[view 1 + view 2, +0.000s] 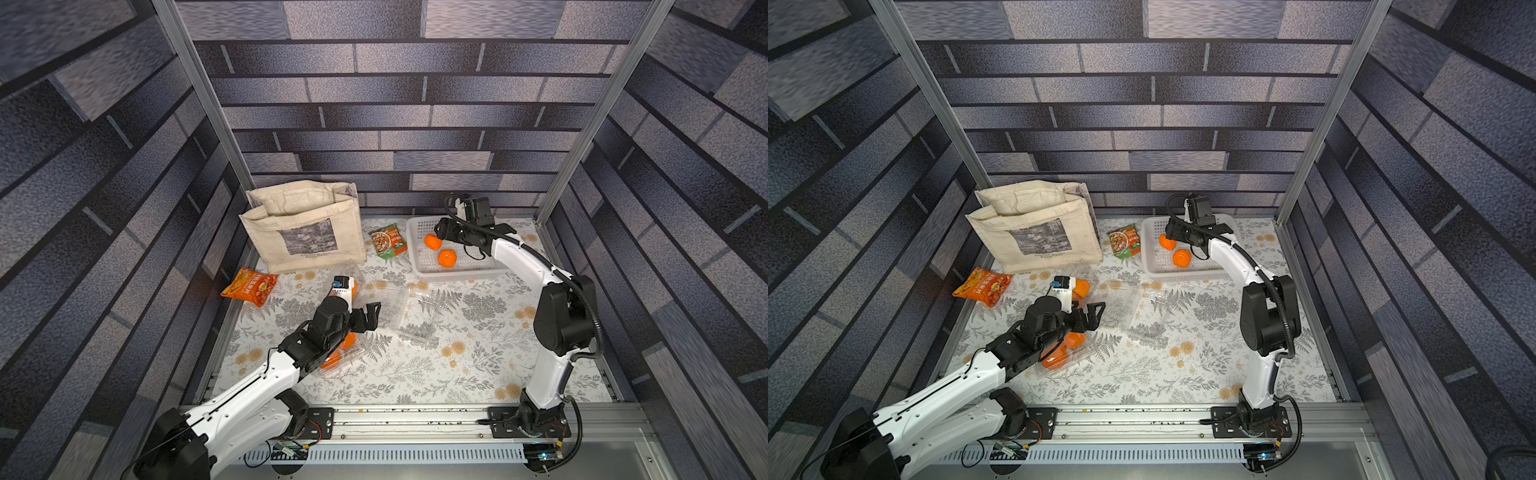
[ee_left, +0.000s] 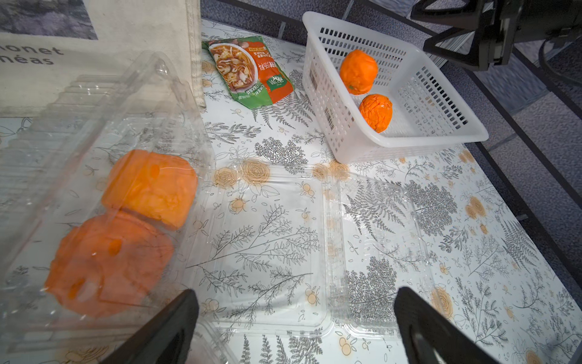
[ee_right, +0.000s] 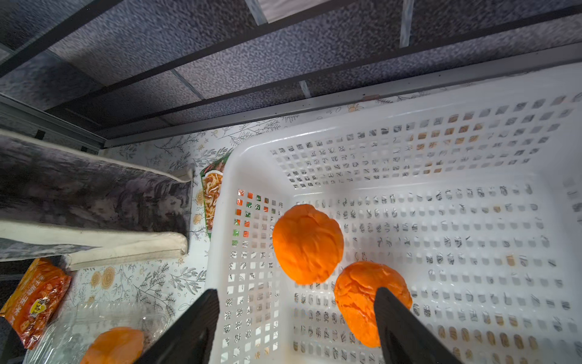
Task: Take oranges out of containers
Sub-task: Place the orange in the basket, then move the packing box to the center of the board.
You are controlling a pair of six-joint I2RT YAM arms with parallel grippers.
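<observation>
The right gripper (image 3: 296, 293) hung spread over the white basket (image 3: 378, 113), two oranges (image 3: 307, 244) loose near its wall. The left gripper (image 2: 296, 294) gaped over an open container (image 2: 267, 236) nearby.

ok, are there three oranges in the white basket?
No: the left wrist view shows only two oranges inside the white basket.

Our left arm (image 1: 249, 386) stretches forward and low, left gripper (image 1: 372, 318) gaping wide. Our right arm (image 1: 519, 257) reaches far back, right gripper (image 3: 296, 327) tipped downward, jaws apart.
</observation>
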